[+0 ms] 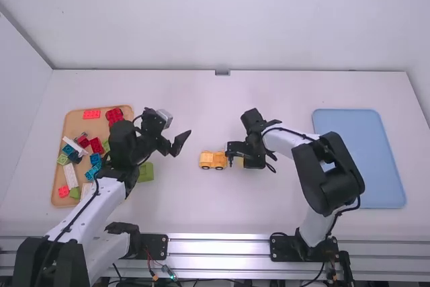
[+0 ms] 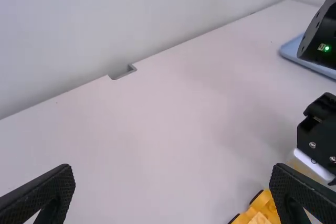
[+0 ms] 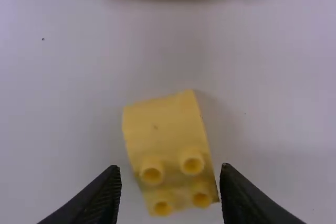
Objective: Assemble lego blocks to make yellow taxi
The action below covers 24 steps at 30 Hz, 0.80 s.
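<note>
White desk. Yellow block lies beside the wheeled yellow car part. Right gripper is nearer: jaws apart, astride the studded end. Block's long axis points roughly towards the car part, slightly askew; small wrist turn probably needed before closing. Left gripper farther off, jaws apart.

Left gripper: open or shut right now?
Open. The left gripper's two fingers stand wide apart in the left wrist view, and the high view shows them spread too.
</note>
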Tool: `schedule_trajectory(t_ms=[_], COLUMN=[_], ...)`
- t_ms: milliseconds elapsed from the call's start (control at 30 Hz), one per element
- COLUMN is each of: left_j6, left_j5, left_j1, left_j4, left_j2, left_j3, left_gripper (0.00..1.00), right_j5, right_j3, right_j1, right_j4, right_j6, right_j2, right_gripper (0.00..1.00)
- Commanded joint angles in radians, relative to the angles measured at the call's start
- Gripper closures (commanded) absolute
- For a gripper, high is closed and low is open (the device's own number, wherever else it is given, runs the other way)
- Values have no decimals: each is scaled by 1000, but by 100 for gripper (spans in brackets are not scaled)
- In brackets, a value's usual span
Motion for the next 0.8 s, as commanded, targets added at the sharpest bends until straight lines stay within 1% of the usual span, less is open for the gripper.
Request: schedule_trajectory(t_ms=[0, 33, 167, 333, 433, 500, 567, 633, 767], left_j6=[0, 0, 0, -7, -8, -8, -8, -8, -8], left_j5=[18, 18, 19, 19, 19, 19, 19, 19, 19], left_j1=[-2, -3, -3, -2, 0, 2, 2, 2, 2], left_j4=[0, 0, 0, 0, 0, -3, -4, -6, -7], left_j2=[-13, -13, -13, -13, -13, -13, -13, -13, -13], left_j3=[-1, -1, -1, -1, -1, -2, -2, -2, -2], left_gripper=[1, 1, 1, 1, 1, 1, 1, 1, 1], right_j5=[-28, -31, -25, -26, -26, -26, -26, -26, -27], right_j3=[21, 21, 21, 21, 21, 21, 21, 20, 21], right_j1=[2, 4, 16, 15, 16, 16, 16, 16, 15], right_j4=[-3, -4, -4, -5, -8, -3, -1, -1, -1], right_j6=[-2, -2, 7, 10, 10, 28, 35, 35, 35], right_j2=[11, 11, 11, 11, 11, 11, 11, 11, 11], right_gripper=[52, 55, 59, 59, 57, 53, 52, 53, 59])
